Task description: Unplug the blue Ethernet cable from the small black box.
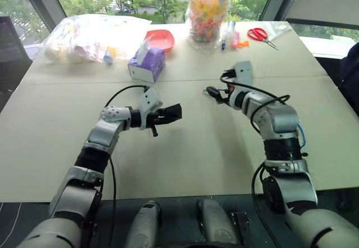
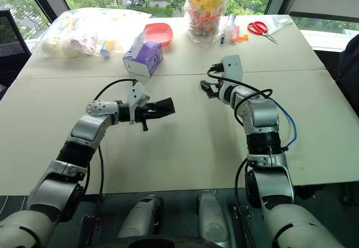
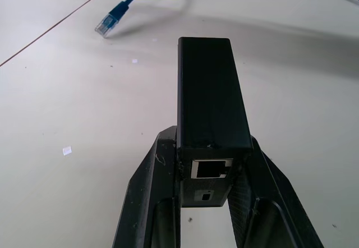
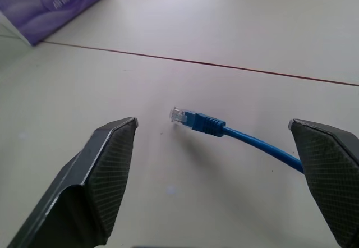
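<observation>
My left gripper (image 1: 162, 116) is shut on the small black box (image 3: 210, 91), which it holds just above the table (image 1: 196, 147). The box's port (image 3: 211, 168) faces the wrist camera and has nothing in it. The blue Ethernet cable (image 4: 247, 138) lies loose on the table, its clear plug (image 4: 179, 115) apart from the box. My right gripper (image 4: 213, 125) is open, a finger on each side of the cable's plug end, touching nothing. In the head views the right gripper (image 1: 215, 93) hovers right of the box, and the cable (image 2: 289, 124) trails back along that arm.
A purple tissue box (image 1: 147, 64) stands behind the left gripper. Along the far edge are a clear plastic bag (image 1: 92, 35), a red bowl (image 1: 160, 38), a jar of sweets (image 1: 208, 12), markers (image 1: 229, 35) and red scissors (image 1: 261, 35).
</observation>
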